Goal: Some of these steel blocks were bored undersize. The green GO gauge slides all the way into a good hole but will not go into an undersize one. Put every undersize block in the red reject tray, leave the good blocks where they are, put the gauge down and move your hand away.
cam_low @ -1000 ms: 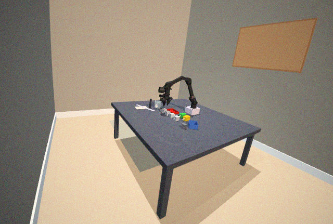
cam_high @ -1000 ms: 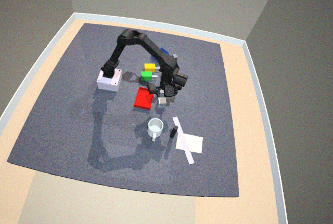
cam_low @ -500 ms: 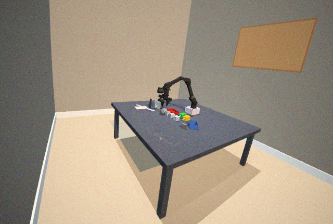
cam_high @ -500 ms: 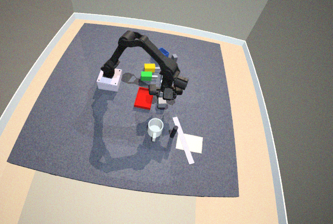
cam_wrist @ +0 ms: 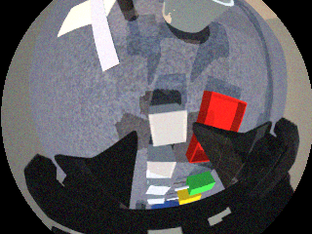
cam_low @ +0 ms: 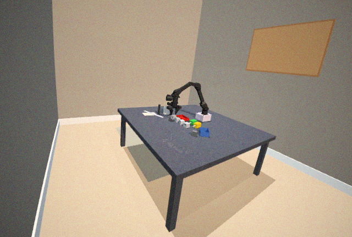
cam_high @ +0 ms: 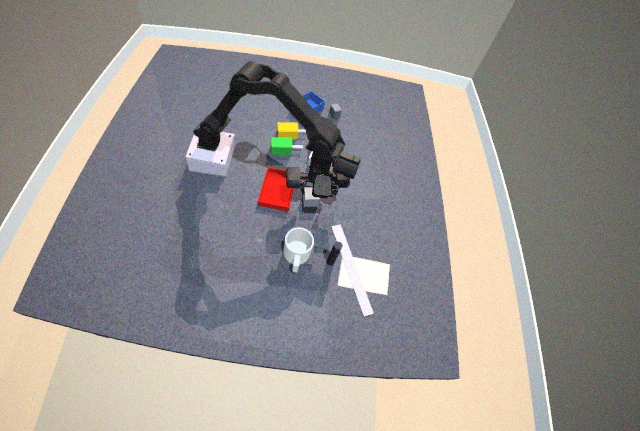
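Top view, arm: reached rightward from its pale base (cam_high: 206, 163) (cam_low: 203, 116), the gripper (cam_high: 319, 191) (cam_low: 174, 113) (cam_wrist: 166, 129) being held above the block row.
Top view, front block (cam_high: 310, 201) (cam_low: 172, 117) (cam_wrist: 168, 128): partly covered by the gripper, just right of the red reject tray (cam_high: 276, 189) (cam_low: 182, 117) (cam_wrist: 221, 109).
Top view, green GO gauge (cam_high: 281, 146) (cam_low: 193, 121) (cam_wrist: 200, 182): laid beyond the tray, its pin pointed right; the yellow gauge (cam_high: 287, 130) (cam_low: 197, 124) (cam_wrist: 189, 196) is set just farther.
Top view, mug (cam_high: 298, 248) (cam_low: 164, 110) (cam_wrist: 195, 15): stood nearer than the tray, left of the dark cylinder (cam_high: 334, 253) (cam_low: 159, 109) (cam_wrist: 128, 9).
Exterior view, blocks: lined up left of the gauges; bores too small to be judged.
Exterior view, blue bin (cam_low: 204, 132) (cam_wrist: 165, 207): placed to the right, nearer than the gauges.
Wrist view, gripper: opened fairly wide, nothing gripped.
Wrist view, front block: seen between the fingertips, unclamped.
Wrist view, tray: seen right of that block, partly hidden by the right-hand finger.
Wrist view, white strip (cam_wrist: 103, 36): laid at far left, across the paper (cam_wrist: 75, 19).
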`<state>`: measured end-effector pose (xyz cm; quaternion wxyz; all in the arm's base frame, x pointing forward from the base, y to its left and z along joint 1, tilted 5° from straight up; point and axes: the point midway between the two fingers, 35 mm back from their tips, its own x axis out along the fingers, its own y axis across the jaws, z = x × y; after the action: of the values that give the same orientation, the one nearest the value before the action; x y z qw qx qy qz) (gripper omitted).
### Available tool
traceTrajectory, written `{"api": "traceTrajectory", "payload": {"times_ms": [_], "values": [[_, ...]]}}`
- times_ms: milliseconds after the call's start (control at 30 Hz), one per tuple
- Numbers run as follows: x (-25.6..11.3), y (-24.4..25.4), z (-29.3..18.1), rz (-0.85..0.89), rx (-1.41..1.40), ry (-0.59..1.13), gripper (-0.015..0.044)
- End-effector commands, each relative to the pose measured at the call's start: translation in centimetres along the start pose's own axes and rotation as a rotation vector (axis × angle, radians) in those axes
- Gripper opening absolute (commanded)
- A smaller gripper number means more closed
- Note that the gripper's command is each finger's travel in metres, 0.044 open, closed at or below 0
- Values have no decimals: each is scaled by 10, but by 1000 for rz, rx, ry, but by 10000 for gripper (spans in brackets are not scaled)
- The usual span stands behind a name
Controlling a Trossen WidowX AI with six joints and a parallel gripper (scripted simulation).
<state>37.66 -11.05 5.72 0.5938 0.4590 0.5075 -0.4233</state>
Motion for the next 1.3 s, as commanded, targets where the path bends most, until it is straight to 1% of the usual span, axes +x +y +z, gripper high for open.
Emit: {"api": "traceTrajectory", "payload": {"times_ms": [0,700,1067,1167,1267], "values": [[13,-3,-2,-12,5,11,325],[46,-6,-5,-13,5,11,325],[47,-6,-5,-13,5,11,325],[44,-4,-3,-8,1,5,246],[44,-4,-3,-8,1,5,226]]}}
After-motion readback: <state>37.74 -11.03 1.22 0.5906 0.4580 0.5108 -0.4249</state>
